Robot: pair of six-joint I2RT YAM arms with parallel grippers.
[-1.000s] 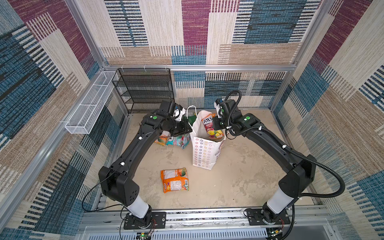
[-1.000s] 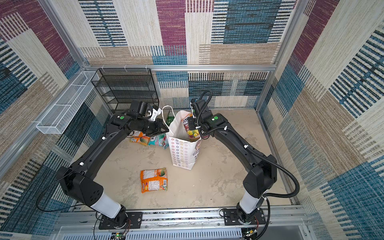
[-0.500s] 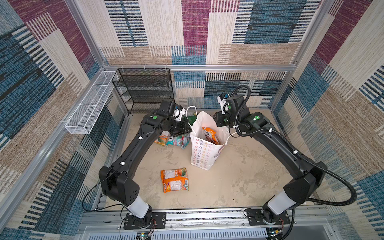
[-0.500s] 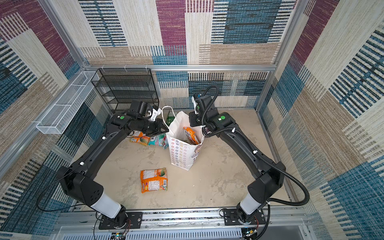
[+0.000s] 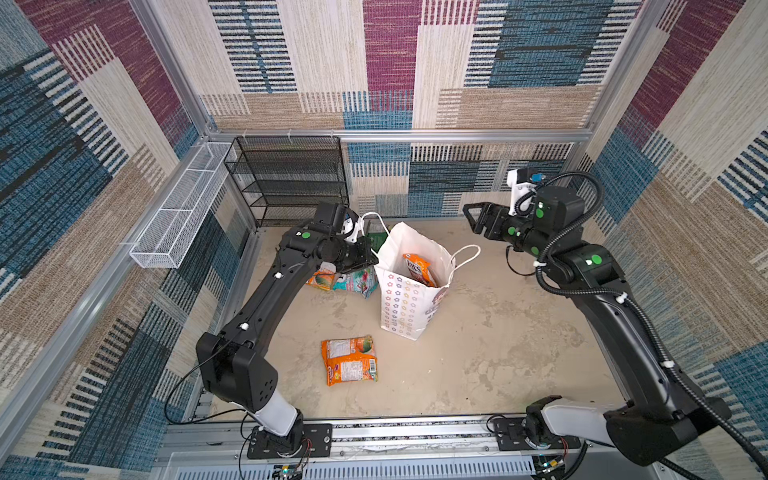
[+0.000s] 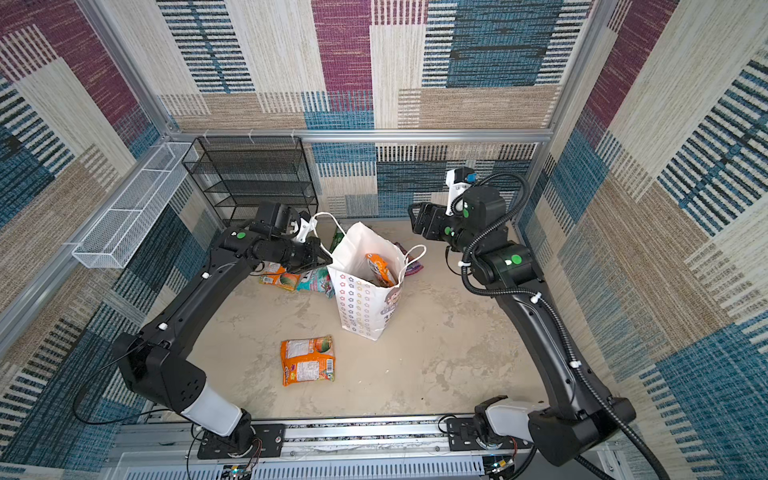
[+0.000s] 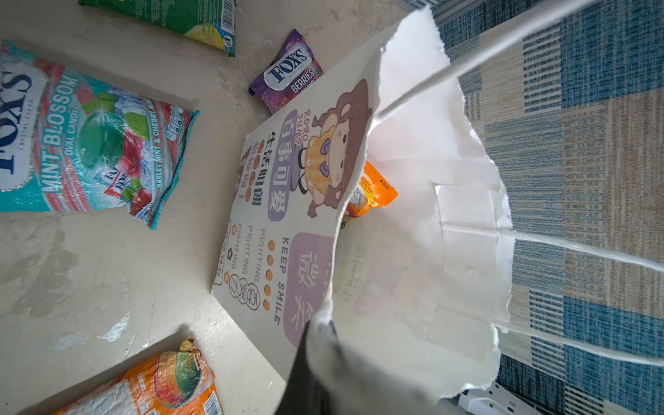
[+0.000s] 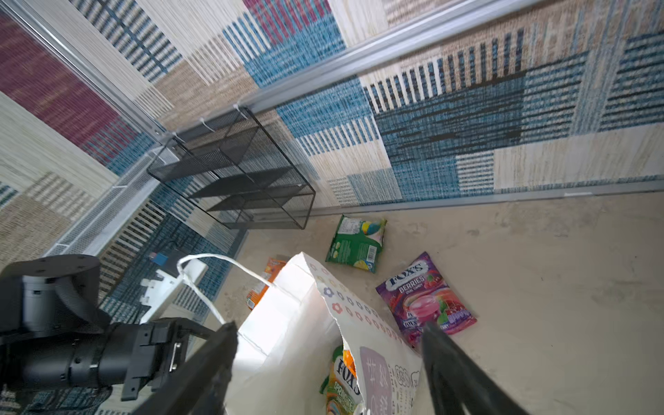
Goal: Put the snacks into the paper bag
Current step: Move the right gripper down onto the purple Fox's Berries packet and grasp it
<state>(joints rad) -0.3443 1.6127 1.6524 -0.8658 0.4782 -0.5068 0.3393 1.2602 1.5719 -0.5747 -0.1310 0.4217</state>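
The white paper bag [image 5: 409,303] [image 6: 365,303] stands upright mid-floor. My left gripper [image 5: 368,259] [image 7: 319,323] is shut on its rim, holding the mouth wide. An orange Fox's snack [image 5: 417,268] [image 8: 341,377] lies inside. My right gripper [image 5: 471,216] [image 8: 328,330] hangs open and empty, above and behind the bag's right side. On the floor lie an orange packet [image 5: 349,359] in front, a teal packet [image 7: 86,143] and another orange packet [image 5: 322,280] under my left arm, and a green packet [image 8: 355,244] and a purple packet [image 8: 425,294] behind the bag.
A black wire shelf rack [image 5: 291,178] stands against the back wall at the left. A white wire basket [image 5: 183,203] hangs on the left wall. The bag's loop handles [image 5: 465,253] stick out to both sides.
My right gripper opened and let the Fox's packet drop into the bag, then lifted and drew back to the right. The left gripper kept its hold on the rim.
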